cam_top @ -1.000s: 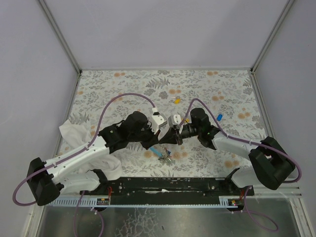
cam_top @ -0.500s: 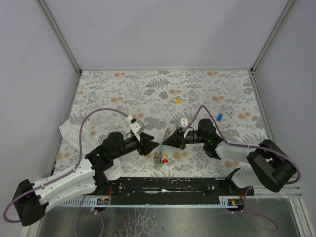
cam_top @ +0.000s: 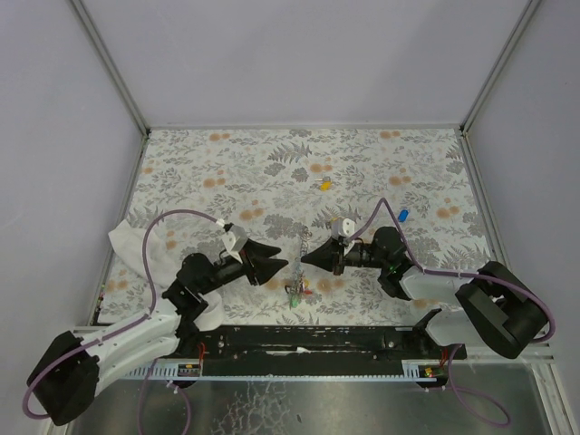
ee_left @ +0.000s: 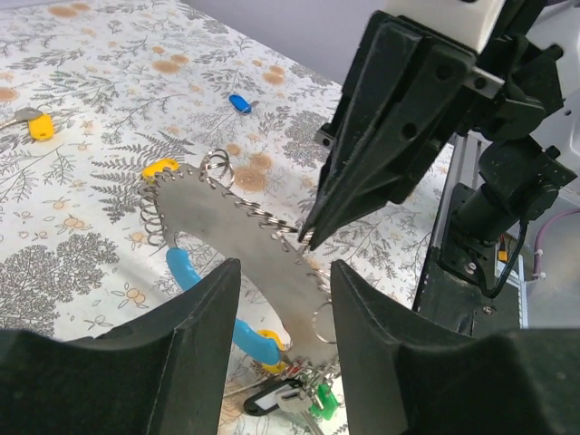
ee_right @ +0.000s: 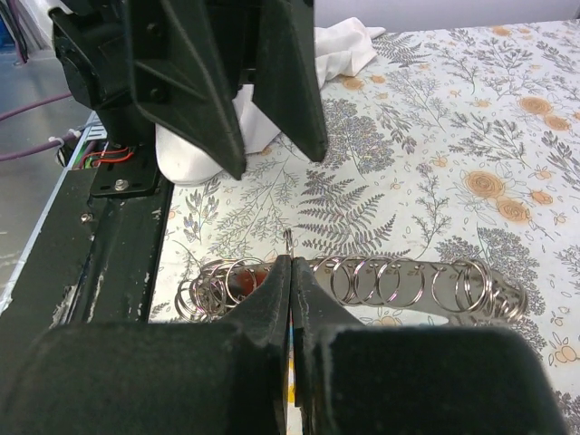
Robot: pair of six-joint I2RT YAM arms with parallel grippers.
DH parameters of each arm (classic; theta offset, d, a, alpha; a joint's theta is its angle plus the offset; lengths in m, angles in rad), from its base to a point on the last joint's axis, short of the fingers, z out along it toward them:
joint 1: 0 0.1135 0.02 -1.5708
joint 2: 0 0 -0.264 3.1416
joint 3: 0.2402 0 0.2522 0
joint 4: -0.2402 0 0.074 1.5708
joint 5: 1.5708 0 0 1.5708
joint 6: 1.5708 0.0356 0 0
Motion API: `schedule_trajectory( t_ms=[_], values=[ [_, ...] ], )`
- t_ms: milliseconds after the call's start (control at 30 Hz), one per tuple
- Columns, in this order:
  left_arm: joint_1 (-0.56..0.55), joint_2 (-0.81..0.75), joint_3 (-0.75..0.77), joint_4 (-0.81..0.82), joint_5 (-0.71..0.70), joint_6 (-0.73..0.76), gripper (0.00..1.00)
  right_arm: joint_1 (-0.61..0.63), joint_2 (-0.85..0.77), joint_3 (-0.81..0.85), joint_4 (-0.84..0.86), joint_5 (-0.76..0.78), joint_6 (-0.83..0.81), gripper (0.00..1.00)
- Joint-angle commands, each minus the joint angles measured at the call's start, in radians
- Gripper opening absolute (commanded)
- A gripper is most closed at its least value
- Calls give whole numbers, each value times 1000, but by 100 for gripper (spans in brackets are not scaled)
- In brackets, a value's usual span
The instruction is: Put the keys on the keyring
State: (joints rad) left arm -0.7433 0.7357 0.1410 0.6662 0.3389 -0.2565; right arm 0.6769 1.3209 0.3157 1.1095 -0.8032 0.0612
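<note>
The keyring [ee_left: 227, 217] is a curved grey strap lined with thin metal rings, with a light-blue section [ee_left: 204, 294] at its near end. My right gripper [ee_right: 291, 263] is shut on one thin ring of the keyring [ee_right: 408, 285] and holds the strap off the table. Facing it, my left gripper [ee_left: 285, 268] stands open with nothing pinched; the strap's end lies just past its fingertips. A bunch of keys [ee_left: 294, 399], black and green among them, hangs at the strap's low end. Loose on the table lie a yellow key [cam_top: 324, 185] and a blue key [cam_top: 403, 216]. From above, both grippers [cam_top: 283, 265] [cam_top: 304, 261] meet at the near centre.
A crumpled white cloth [cam_top: 136, 240] lies at the left edge behind my left arm. The black base rail [cam_top: 308, 340] runs along the near edge. The floral table top [cam_top: 299, 159] stretches behind the grippers to the far frame.
My left gripper has opened, let go of the keyring and turned. The right gripper kept its grip and moved slightly.
</note>
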Motion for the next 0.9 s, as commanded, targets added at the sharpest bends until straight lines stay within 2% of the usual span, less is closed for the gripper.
schedule_trajectory(
  t_ms=[0,267,467,867],
  values=[
    [98,87,-23,259,214,-67,44,-5,-31,5,124,-3,12,0],
    [119,230,-3,361,345,-57,42,-5,-12,10,166,-17,39,0],
    [119,315,9,397,370,-34,40,-5,17,11,225,-44,73,0],
    [119,374,75,414,396,9,36,-5,4,28,185,-75,66,0]
  ],
)
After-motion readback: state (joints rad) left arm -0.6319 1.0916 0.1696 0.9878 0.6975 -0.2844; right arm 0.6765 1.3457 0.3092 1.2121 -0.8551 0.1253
